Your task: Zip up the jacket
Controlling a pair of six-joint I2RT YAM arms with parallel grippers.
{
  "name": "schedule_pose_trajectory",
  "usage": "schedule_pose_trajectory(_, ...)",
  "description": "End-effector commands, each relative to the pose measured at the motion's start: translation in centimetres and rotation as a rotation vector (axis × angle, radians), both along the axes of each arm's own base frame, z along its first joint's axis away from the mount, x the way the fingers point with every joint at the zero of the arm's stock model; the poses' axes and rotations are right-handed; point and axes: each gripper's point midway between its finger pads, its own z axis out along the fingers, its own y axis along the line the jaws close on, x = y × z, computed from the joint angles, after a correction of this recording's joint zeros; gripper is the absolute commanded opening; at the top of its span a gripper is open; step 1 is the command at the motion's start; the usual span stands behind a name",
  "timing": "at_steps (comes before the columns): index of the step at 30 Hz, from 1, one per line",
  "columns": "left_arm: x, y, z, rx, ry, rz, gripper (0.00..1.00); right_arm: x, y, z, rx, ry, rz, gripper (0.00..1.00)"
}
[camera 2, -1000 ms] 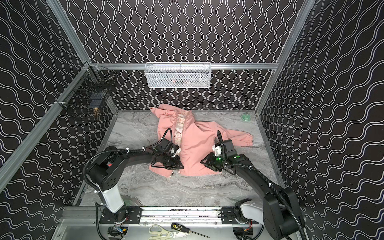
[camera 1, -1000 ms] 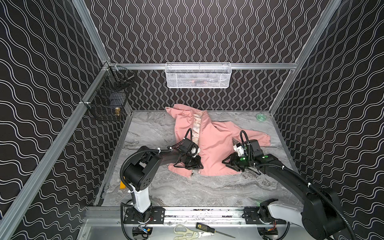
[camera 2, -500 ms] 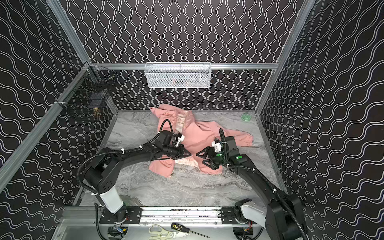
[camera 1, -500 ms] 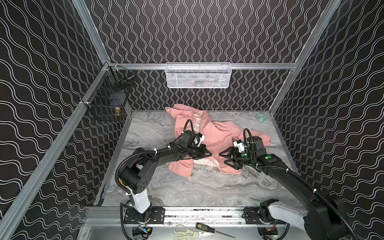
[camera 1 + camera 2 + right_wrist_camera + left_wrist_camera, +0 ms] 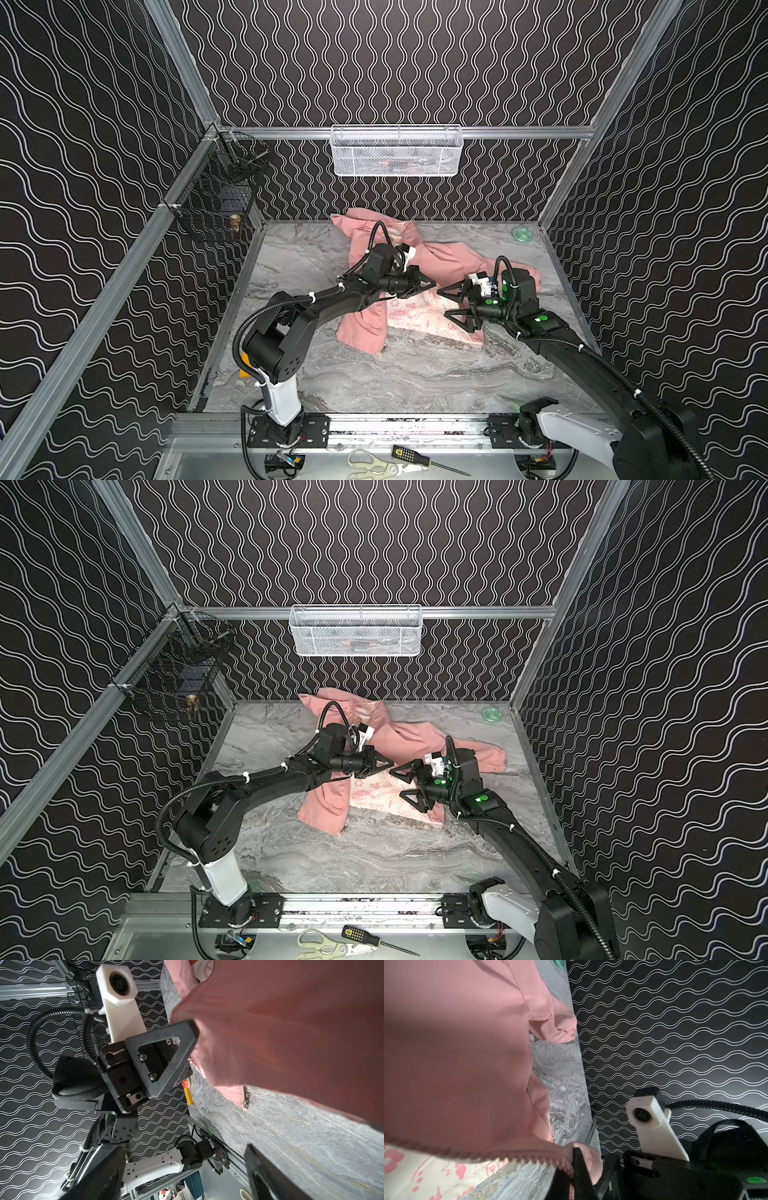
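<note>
Robot arms at work on a child's jacket: the small salmon-pink jacket (image 5: 442,266), of thin, smooth fabric, lies crumpled on the grey, marble-veined worktop (image 5: 415,374). It sits toward the back wall, between two black arms. Its front is open. One panel is turned back to bare a pale cream lining (image 5: 415,318) printed with pink cartoon flowers and lettering. A sleeve with a gathered cuff trails toward the right wall.

The left end effector (image 5: 428,283) has its triangular black fingers clenched. It pinches the toothed zipper edge of a pink panel and holds it up off the worktop, and the right wrist view shows the cloth bunched at one fingertip (image 5: 182,1028). The right end effector (image 5: 444,303) faces it from just beside, above the exposed lining, its jaws spread wide and gripping nothing. A fold of pink cloth sits right by one of its fingers (image 5: 580,1169), but contact cannot be made out.

Dark zipper teeth (image 5: 508,1159) run in a sawtooth line along the lifted edge. The small metal slider (image 5: 246,1101) hangs at the near panel's bottom corner, down at the worktop. A white wire-mesh basket (image 5: 395,151) hangs on the back rail, and a black wire one (image 5: 216,199) on the left wall.
</note>
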Motion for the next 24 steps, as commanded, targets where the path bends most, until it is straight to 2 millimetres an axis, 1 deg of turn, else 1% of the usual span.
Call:
schedule_pose_trajectory(1,-0.1,-0.1,1.3,-0.019,-0.013,-0.007,0.0,1.0,0.4,1.3,0.046,-0.049,-0.008,0.92)
schedule_pose_trajectory(5,-0.6,-0.1,1.9,-0.029,-0.008,-0.022,0.0,1.8,0.6,2.0,0.05,-0.113,-0.015,0.93)
schedule_pose_trajectory(10,-0.9,-0.1,2.9,-0.058,-0.004,-0.029,0.0,2.2,0.6,1.3,0.029,-0.146,-0.014,0.9)
schedule_pose_trajectory(12,-1.0,-0.1,3.2,-0.066,-0.003,-0.032,0.0,2.3,0.6,1.2,0.034,-0.158,-0.013,0.87)
schedule_pose_trajectory(13,-1.1,-0.2,3.3,-0.071,-0.002,-0.037,0.0,2.3,0.6,1.0,0.031,-0.161,-0.012,0.84)
schedule_pose_trajectory(15,-1.1,-0.2,3.5,-0.074,-0.001,-0.043,0.0,2.4,0.7,0.8,0.025,-0.168,-0.009,0.76)
schedule_pose_trajectory(19,-1.3,-0.3,3.6,-0.083,0.009,-0.052,0.0,2.7,0.9,1.2,0.033,-0.209,0.006,0.59)
schedule_pose_trajectory(24,-1.6,-0.3,3.7,-0.095,0.02,-0.06,0.0,3.0,1.1,1.5,0.019,-0.246,0.018,0.46)
